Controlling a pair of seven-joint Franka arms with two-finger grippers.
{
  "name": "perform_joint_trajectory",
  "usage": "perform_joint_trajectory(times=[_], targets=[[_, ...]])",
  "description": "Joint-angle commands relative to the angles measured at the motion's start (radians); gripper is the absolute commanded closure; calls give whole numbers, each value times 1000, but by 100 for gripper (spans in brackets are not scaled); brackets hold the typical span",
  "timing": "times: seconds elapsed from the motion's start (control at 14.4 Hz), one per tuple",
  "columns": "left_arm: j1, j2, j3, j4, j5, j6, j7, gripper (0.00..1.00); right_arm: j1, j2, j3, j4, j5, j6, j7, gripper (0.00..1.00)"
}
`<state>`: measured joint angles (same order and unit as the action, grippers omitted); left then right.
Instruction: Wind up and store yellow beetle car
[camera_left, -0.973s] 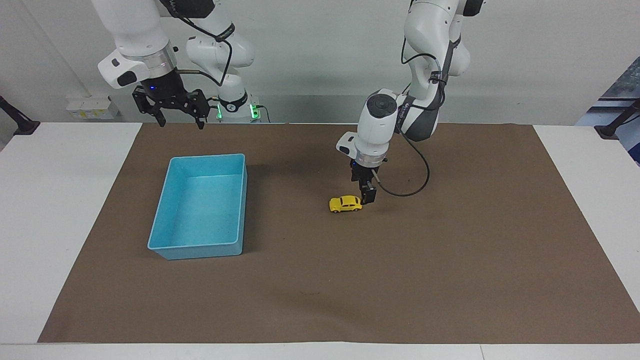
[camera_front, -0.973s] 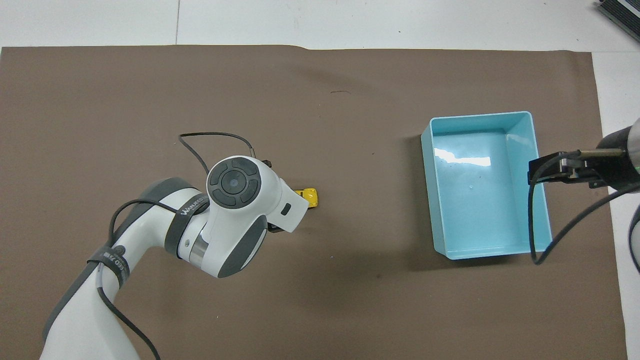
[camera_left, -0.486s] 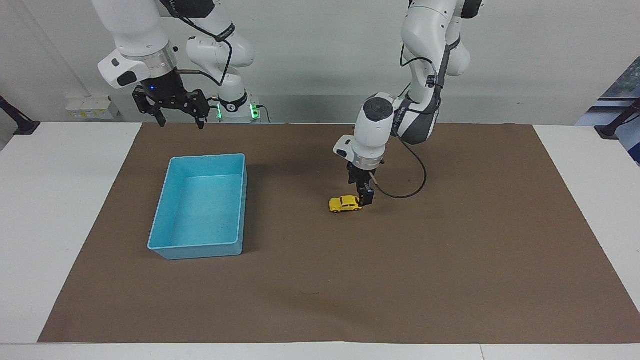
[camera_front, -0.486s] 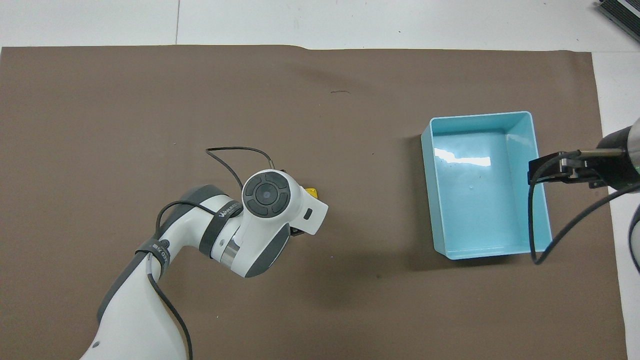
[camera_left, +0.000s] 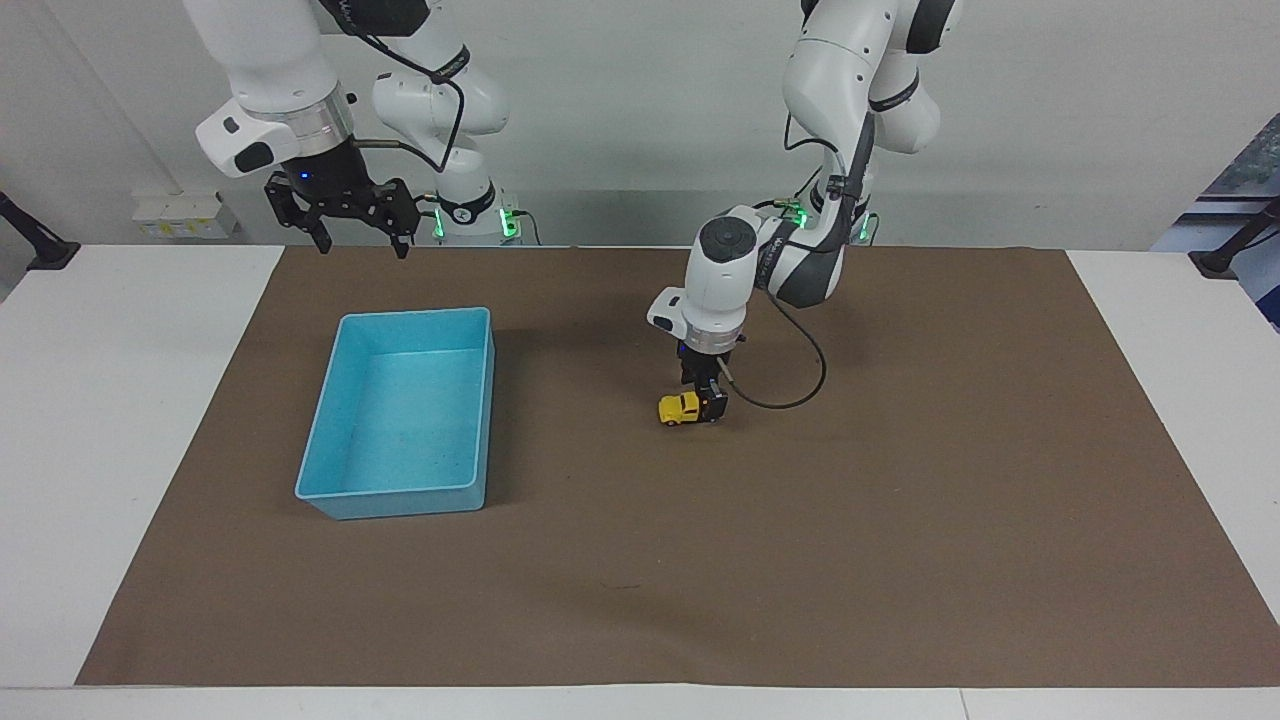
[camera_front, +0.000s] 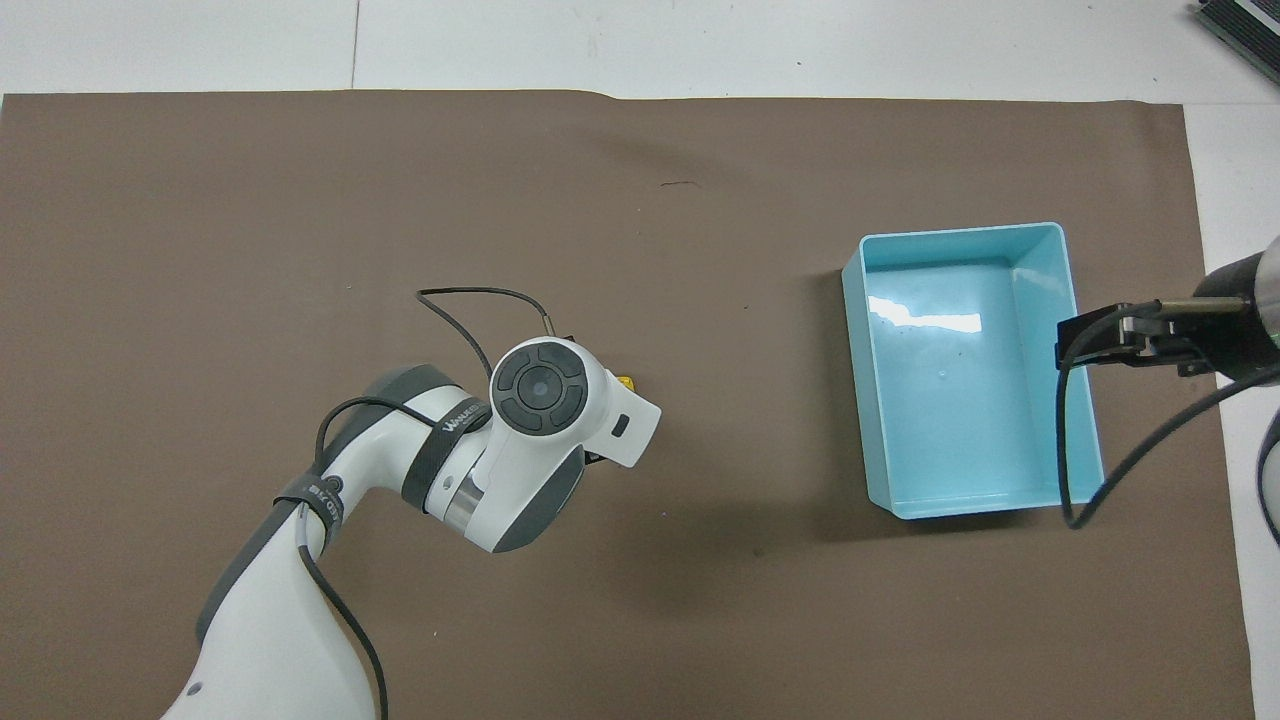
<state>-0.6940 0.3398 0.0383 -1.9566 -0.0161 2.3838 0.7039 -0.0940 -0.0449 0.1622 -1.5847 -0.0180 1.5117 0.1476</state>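
The yellow beetle car (camera_left: 679, 409) stands on the brown mat near the table's middle. My left gripper (camera_left: 709, 402) is down at mat height over the car's end toward the left arm, covering that half. In the overhead view the left wrist hides all but a yellow sliver of the car (camera_front: 626, 382). The blue bin (camera_left: 400, 499) stands empty toward the right arm's end; it also shows in the overhead view (camera_front: 873, 400). My right gripper (camera_left: 362, 238) waits open and empty, raised high over the bin's outer side.
The brown mat (camera_left: 900, 560) covers most of the white table (camera_left: 120, 450). A black cable (camera_left: 790, 385) loops from the left wrist just above the mat beside the car.
My left gripper has slid from just past the car's end onto the car, toward the right arm's side. The car and the right arm have not moved.
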Motion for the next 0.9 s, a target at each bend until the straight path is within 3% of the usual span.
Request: perform_joint_trajectory(times=[0.0, 0.83], targets=[[-22, 5, 20, 7, 21, 6, -9, 100, -13, -12, 7, -17, 18, 12, -14, 0], [40, -16, 29, -68, 24, 9, 219, 100, -13, -12, 7, -17, 18, 12, -14, 0]])
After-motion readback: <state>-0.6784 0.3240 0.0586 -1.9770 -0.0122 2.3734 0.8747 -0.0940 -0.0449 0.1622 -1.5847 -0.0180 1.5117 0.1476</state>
